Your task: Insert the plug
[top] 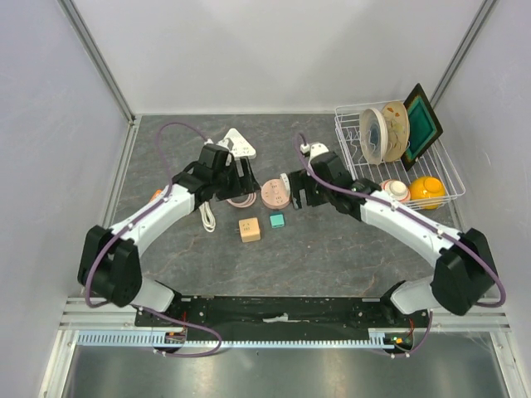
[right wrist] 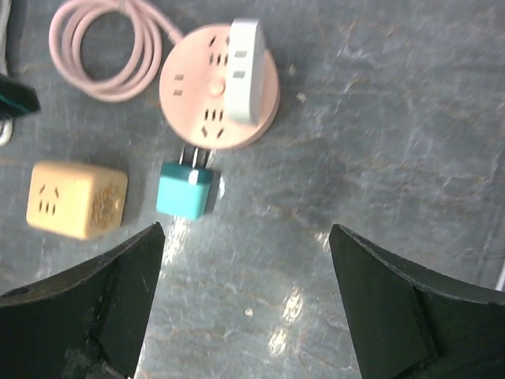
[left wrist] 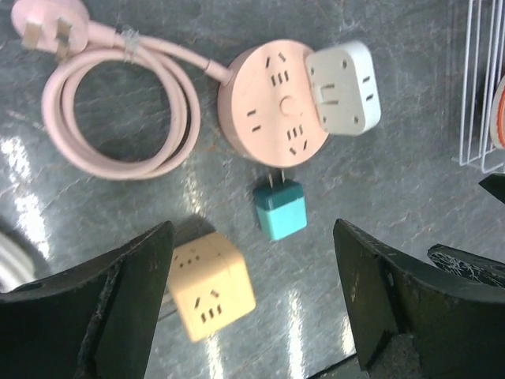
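Note:
A small teal plug (top: 277,220) lies flat on the grey table, its prongs toward a round pink socket hub (top: 272,194). A white adapter (left wrist: 342,88) sits in the hub's right side. In the left wrist view the teal plug (left wrist: 280,207) lies just beyond the open, empty left gripper (left wrist: 252,304), with the hub (left wrist: 268,106) above it. In the right wrist view the plug (right wrist: 185,189) lies up and left of the open, empty right gripper (right wrist: 246,304), below the hub (right wrist: 213,95). From above, the left gripper (top: 241,179) and the right gripper (top: 296,192) flank the hub.
A beige cube socket (top: 249,230) lies left of the plug. The hub's pink coiled cable (left wrist: 122,110) ends in a pink plug (left wrist: 47,24). A white triangular power strip (top: 237,143) lies behind. A wire dish rack (top: 440,157) with plates and an orange object (top: 427,189) stand at right.

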You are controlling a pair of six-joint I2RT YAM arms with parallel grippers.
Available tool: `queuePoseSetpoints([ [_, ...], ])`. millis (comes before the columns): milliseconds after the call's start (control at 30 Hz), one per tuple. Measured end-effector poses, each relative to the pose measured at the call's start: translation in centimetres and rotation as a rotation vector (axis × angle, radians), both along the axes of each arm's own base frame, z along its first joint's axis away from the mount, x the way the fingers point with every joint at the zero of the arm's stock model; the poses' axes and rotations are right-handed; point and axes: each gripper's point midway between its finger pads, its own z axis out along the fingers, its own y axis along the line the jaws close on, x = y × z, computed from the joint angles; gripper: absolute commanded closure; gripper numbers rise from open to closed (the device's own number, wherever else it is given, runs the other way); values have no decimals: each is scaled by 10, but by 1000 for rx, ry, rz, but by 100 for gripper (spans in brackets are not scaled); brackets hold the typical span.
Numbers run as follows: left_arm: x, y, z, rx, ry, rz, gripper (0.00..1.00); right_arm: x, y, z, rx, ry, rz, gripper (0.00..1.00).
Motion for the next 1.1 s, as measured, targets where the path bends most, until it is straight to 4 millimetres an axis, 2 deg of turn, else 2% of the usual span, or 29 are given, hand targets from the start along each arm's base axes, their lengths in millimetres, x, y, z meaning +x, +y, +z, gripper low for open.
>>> queuePoseSetpoints([
  [133, -26, 13, 4, 31, 9, -12, 10, -26, 3, -11, 54, 1, 55, 4],
  [333, -77, 16, -6, 115, 47, -73, 9, -44, 9, -12, 158, -36, 89, 2],
  [400, -87, 19, -10, 144, 53, -78, 8, -49, 9, -14, 188, -45, 90, 2],
  [500, -93, 38, -16, 211, 56, -35, 7, -54, 8, -13, 226, -59, 89, 2],
  [633, -84, 56, -13, 258, 43, 33, 7, -53, 10, -8, 258, -88, 89, 2],
  [767, -57, 85, -2, 275, 37, 141, 6, -51, 13, -4, 278, -112, 92, 2],
  [933, -27, 141, 5, 276, 46, 324, 5, -47, 15, 1, 290, -142, 103, 2],
  [967, -24, 154, 4, 277, 55, 361, 2, -47, 16, 1, 291, -147, 106, 2],
  [1100, -13, 199, -5, 252, 101, 497, 2, -42, 22, 0, 287, -170, 138, 2],
])
